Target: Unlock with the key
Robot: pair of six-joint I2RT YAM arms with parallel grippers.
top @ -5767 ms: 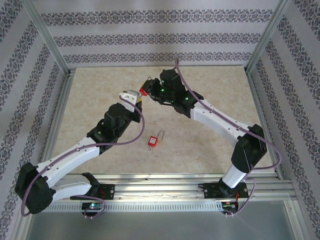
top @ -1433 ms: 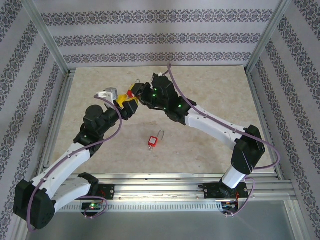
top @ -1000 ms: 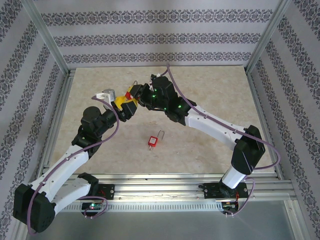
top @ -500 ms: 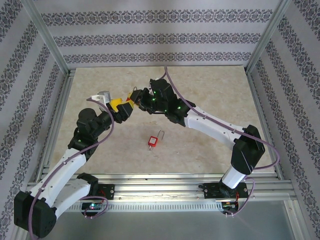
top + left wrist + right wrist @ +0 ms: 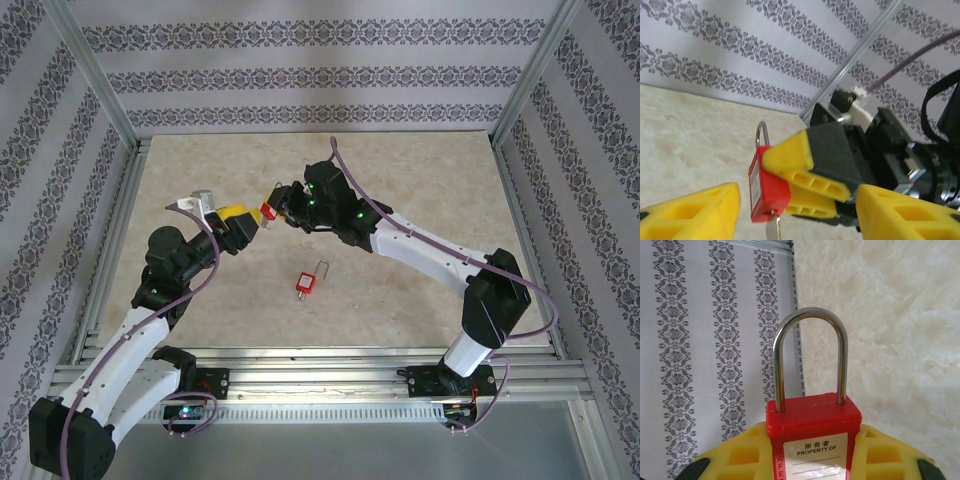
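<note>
Both arms reaching inward, left gripper [image 5: 248,221] spread wide — right gripper [image 5: 277,207] clamped, tips nearly meeting

Item: red plastic padlock with steel shackle [image 5: 812,420]. White label [image 5: 816,452] on its face, printed in black: "所有者" above "PROPERTY OF", with blank ruled lines beneath. Raised lettering on the red body is too faint to read.

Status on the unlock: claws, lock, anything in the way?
Right claw shut on red padlock. Left claw open around key under lock. Shackle seated, not yet unlocked. Second padlock on table, clear of both.
</note>
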